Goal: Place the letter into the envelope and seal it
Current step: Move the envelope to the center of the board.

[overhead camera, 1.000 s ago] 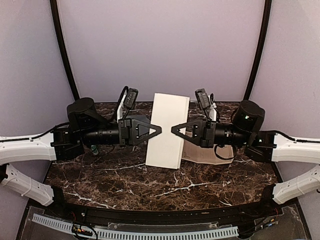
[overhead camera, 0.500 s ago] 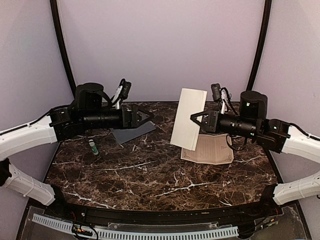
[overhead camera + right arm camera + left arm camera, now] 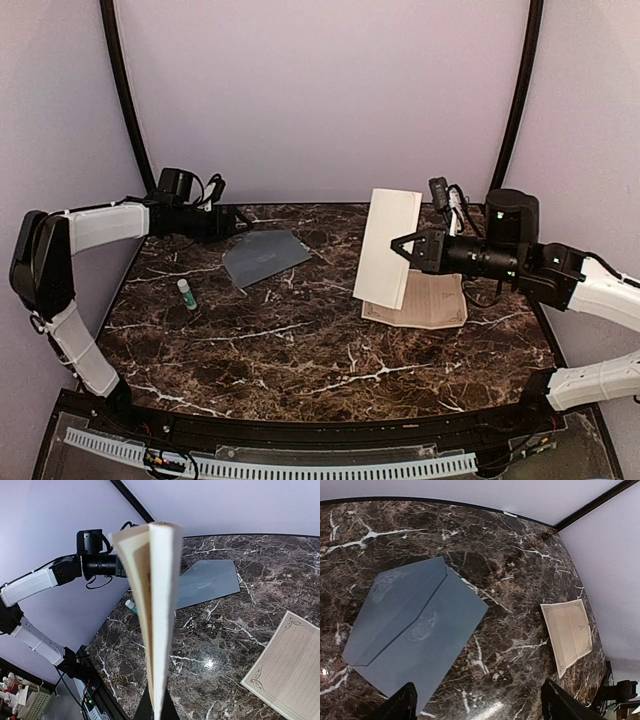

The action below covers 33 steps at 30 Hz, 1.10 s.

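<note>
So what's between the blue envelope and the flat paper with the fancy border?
Only bare table between envelope and bordered sheet, seen in the left wrist view.

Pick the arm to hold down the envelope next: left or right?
Left. The left gripper is next to the envelope, jaws open and empty, with the envelope in its wrist view. The right gripper is shut on the folded sheet, over at the table's other side.

small white-capped green tube [image 3: 186, 292], dark marble table [image 3: 300, 350]
</note>
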Tool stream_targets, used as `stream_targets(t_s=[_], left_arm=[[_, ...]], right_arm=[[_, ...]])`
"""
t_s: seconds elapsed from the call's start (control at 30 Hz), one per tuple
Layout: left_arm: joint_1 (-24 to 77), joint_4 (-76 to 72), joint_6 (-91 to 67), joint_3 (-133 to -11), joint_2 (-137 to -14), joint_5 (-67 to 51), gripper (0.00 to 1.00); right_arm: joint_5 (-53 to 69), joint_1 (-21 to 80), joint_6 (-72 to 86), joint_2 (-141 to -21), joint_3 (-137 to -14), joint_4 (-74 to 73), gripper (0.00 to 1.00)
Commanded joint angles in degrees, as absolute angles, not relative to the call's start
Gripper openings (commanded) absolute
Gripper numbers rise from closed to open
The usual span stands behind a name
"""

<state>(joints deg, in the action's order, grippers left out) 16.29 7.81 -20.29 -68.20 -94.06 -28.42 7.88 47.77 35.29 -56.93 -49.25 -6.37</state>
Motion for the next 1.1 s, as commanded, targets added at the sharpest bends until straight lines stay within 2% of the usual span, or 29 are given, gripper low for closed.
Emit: stream_targets(t_s=[0.0, 0.37, 0.77, 1.07], left_arm=[[11.45, 6.55, -14.54, -71.92, -101.17, -33.24, 0.84], [7.01, 8.26, -9.25, -83.64, -117.22, -31.25, 0.83], [6.64, 11.14, -7.53, -90.44, -125.91, -32.39, 0.80], [6.64, 12.62, -7.63, -90.20, -126.73, -36.66, 0.54]], right_arm=[[8.52, 47.11, 36.37, -56.53, -48.88, -5.16, 0.00], [8.28, 46.84, 38.75, -58.60, -49.31, -4.11, 0.00], [9.55, 46.40, 38.85, -62.31, -50.62, -3.10, 0.00], [11.24, 46.15, 38.76, -64.06, -50.72, -1.54, 0.00]])
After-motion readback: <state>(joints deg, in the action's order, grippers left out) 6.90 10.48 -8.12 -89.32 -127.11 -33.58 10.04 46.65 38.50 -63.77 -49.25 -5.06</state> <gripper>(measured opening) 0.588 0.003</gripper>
